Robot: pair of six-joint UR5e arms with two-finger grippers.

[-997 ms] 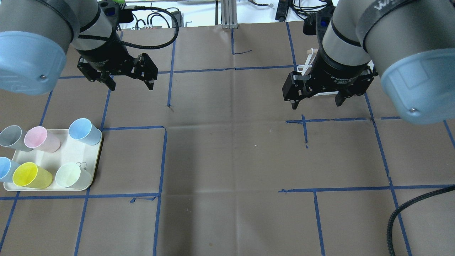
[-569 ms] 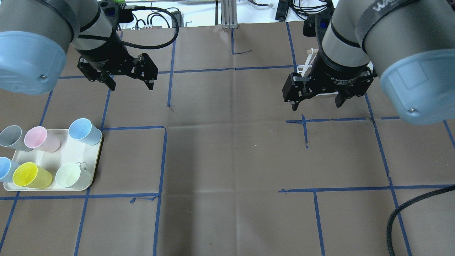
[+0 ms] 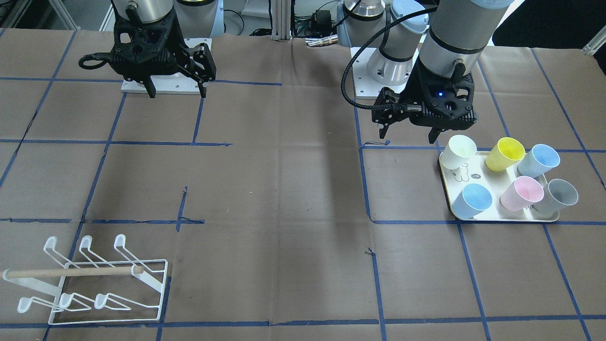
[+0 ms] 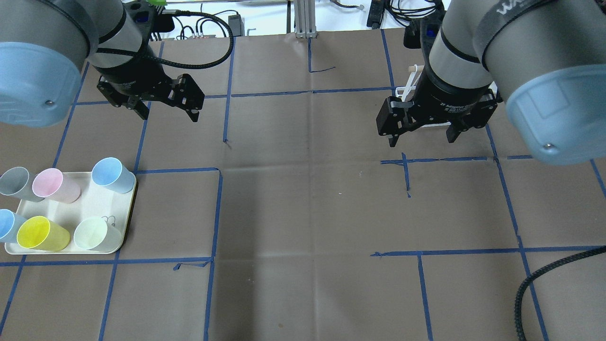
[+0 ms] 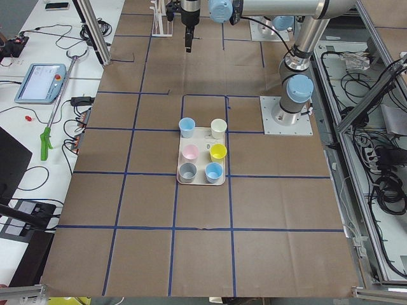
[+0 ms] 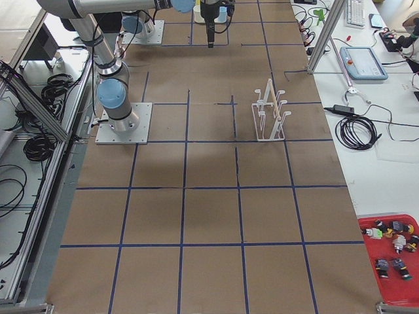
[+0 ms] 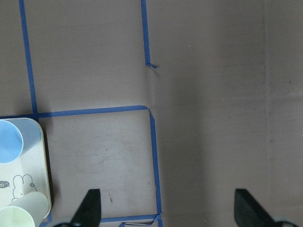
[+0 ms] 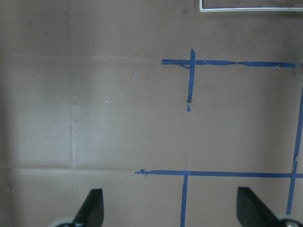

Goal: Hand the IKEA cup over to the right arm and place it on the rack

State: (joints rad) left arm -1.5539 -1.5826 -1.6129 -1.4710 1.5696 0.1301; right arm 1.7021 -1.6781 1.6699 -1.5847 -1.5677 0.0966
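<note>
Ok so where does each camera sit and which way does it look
Front-facing: across the table, facing the robot; shows left gripper, right gripper, tray, rack.
Overhead: behind the shoulders, looking down; both arms, both grippers.
Exterior left: table's end by the tray; left arm nearest.
Exterior right: end by the rack; right arm nearest.
Left wrist: straight down; own fingertips, tray corner.
Right wrist: straight down; own fingertips, rack edge.
Shared: tray in front-facing and overhead.

2 silver-grey arms (image 4: 42, 19) (image 4: 530, 33), light-blue joint caps (image 4: 33, 80) (image 4: 558, 118), black end effectors (image 4: 168, 115) (image 4: 421, 140)
</note>
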